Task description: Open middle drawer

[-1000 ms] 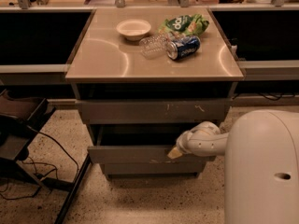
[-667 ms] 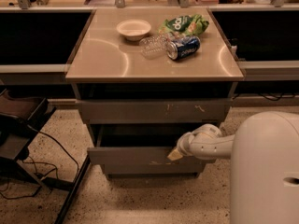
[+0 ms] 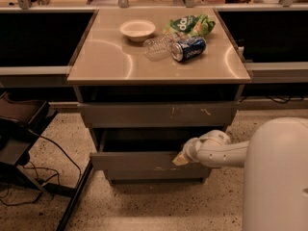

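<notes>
You have a tan, glossy countertop [image 3: 110, 57] before you. Toward its back sit a pale bowl [image 3: 137, 29], a clear plastic cup [image 3: 157, 47] on its side, a blue can [image 3: 188, 48] lying just beside it, and a green bag [image 3: 189, 24] behind the can. Under the top is a grey front with pale chipped scratches [image 3: 144, 114]. Below it the middle drawer [image 3: 134, 161] stands forward of the cabinet, with a dark gap behind its front. Your gripper [image 3: 179, 159] is at the top edge of that front, right of centre; you cannot tell how it is set. The floor [image 3: 144, 206] is speckled stone, with black cables [image 3: 53, 148] trailing at the left.
</notes>
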`<state>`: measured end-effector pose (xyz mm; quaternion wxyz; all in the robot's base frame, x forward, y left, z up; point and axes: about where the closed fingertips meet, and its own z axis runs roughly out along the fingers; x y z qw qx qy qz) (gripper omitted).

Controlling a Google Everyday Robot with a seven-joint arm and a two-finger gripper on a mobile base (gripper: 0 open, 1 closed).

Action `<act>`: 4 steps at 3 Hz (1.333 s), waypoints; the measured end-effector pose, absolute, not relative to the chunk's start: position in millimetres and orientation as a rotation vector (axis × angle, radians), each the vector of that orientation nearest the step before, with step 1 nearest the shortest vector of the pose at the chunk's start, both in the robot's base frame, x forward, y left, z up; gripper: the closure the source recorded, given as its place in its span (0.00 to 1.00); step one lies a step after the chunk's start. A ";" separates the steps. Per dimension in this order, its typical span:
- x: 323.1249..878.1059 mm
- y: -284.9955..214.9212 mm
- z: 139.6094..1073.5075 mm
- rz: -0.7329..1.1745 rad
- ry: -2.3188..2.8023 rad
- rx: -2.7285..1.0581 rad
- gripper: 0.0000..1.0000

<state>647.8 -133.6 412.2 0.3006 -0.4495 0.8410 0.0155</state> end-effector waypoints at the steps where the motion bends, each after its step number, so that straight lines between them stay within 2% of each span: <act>1: 643.4 -136.0 411.4 0.064 2.214 -1.173 1.00; 4: 624.4 -138.8 419.4 0.088 2.208 -1.145 1.00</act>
